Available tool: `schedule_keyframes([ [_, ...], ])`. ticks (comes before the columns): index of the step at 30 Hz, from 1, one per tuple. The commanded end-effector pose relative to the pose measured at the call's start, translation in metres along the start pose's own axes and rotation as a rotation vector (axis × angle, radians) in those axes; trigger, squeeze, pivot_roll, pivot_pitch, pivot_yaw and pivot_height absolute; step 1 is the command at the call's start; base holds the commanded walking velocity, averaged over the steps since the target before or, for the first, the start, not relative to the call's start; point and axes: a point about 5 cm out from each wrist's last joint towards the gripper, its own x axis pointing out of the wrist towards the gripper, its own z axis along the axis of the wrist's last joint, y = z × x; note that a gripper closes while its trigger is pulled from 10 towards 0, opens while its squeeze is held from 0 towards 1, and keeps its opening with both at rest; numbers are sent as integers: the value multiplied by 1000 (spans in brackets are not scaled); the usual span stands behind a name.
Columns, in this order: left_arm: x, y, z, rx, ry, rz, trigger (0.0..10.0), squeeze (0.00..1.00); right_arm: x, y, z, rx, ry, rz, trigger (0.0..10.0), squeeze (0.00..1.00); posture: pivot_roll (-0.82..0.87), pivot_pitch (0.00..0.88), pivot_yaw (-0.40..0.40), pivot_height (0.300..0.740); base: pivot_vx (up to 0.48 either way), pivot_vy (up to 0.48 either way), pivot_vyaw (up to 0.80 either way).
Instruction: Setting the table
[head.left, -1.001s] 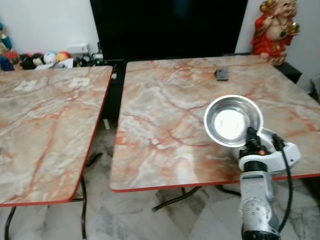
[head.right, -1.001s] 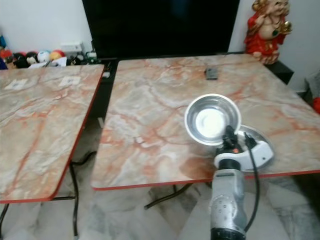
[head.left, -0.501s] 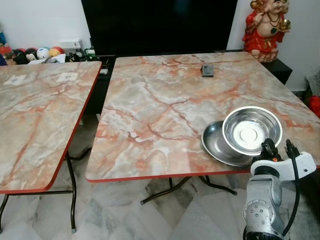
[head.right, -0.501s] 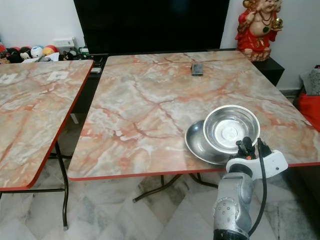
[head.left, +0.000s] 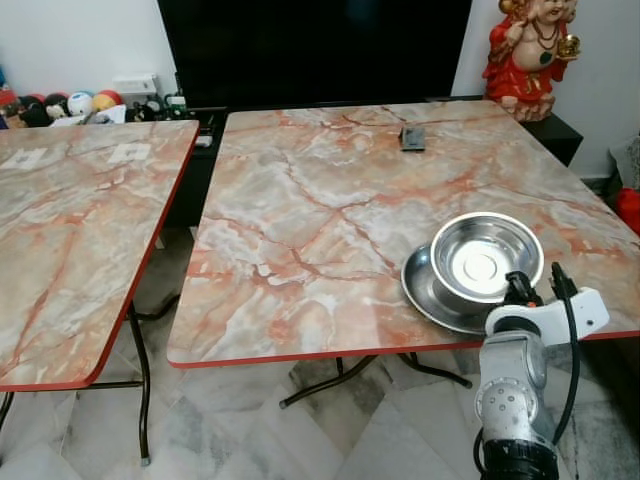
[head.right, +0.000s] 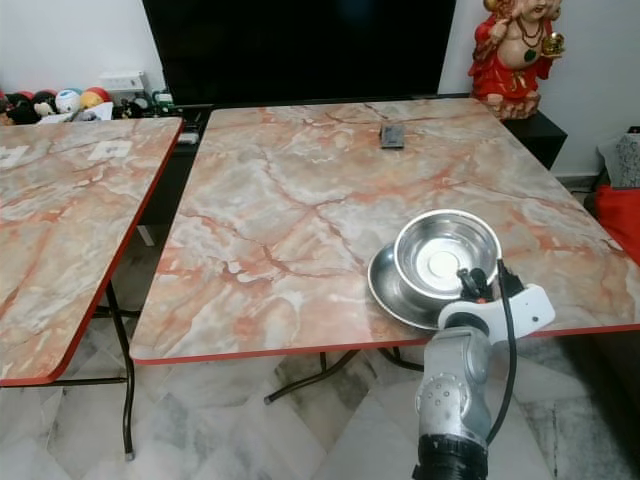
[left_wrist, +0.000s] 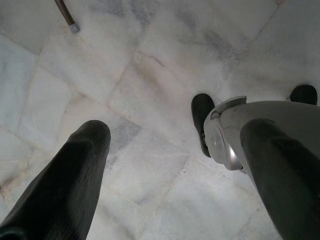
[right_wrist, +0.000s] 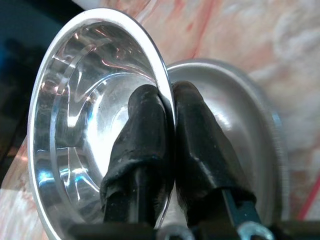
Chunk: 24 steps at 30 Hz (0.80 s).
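Marble-patterned and red-edged, the surface (head.left: 330, 210) carries a steel plate (head.left: 428, 290) near the middle of its front edge, with a steel bowl (head.left: 486, 258) over it, both holding nothing. From the head views, the right gripper (head.left: 516, 290) grips the bowl's near rim. Its wrist view shows the jaws pinching that rim, one finger (right_wrist: 145, 130) inside. The left gripper (left_wrist: 170, 160) hangs spread over the floor (left_wrist: 150, 80). Placing the bowl seems underway; next, probably release.

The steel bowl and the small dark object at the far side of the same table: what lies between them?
Nothing: in the left eye view, bare marble tabletop runs from the steel bowl to the small dark object.
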Motion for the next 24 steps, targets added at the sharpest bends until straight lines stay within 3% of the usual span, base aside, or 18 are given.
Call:
schedule_keyframes([
  [1,-2,4,-7,15,23,3,10000,0,3,0,-2,37,23,-28,10000,0,-16,86,25,740,0,0,0],
  [24,-3,3,-8,16,29,3,10000,0,8,1,-16,49,89,-61,10000,12,-1,92,23,740,0,0,0],
])
